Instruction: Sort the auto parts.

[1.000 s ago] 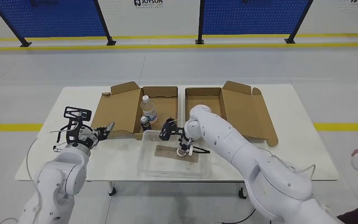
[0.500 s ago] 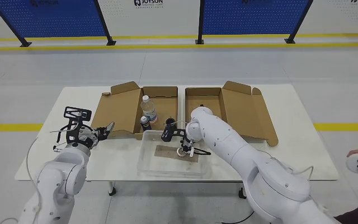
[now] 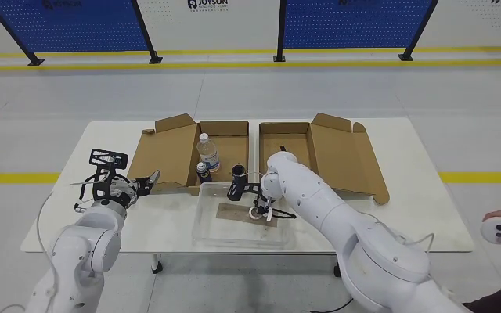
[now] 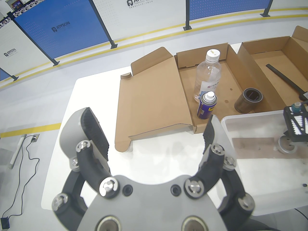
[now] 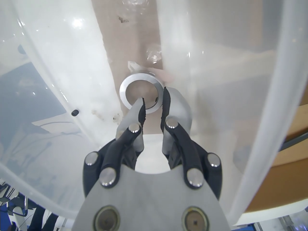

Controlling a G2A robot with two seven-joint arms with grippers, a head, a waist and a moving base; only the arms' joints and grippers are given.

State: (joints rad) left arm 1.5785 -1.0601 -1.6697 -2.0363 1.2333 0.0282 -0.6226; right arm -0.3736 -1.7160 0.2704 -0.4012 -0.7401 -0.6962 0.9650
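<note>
A silver ring (image 5: 127, 85) lies on the floor of the clear plastic bin (image 3: 205, 223) at the table's front middle. My right gripper (image 5: 154, 94) is down inside the bin, narrowly open. One fingertip (image 5: 142, 104) is in the ring's hole and the other is outside its wall. From above, the ring (image 3: 254, 212) sits just under the right gripper (image 3: 260, 208). My left gripper (image 4: 150, 116) hangs open and empty over the table's left side, also seen from above as the left gripper (image 3: 149, 181).
The left cardboard box (image 4: 182, 61) holds a water bottle (image 4: 208, 78), a spray can (image 4: 207, 105) and a dark cylinder (image 4: 249, 99). The right box (image 3: 344, 156) holds a black strip (image 4: 285, 79). A small black screw (image 5: 75, 112) lies in the bin.
My right gripper has shifted slightly right and lower into the bin, onto the ring. The left arm has not moved.
</note>
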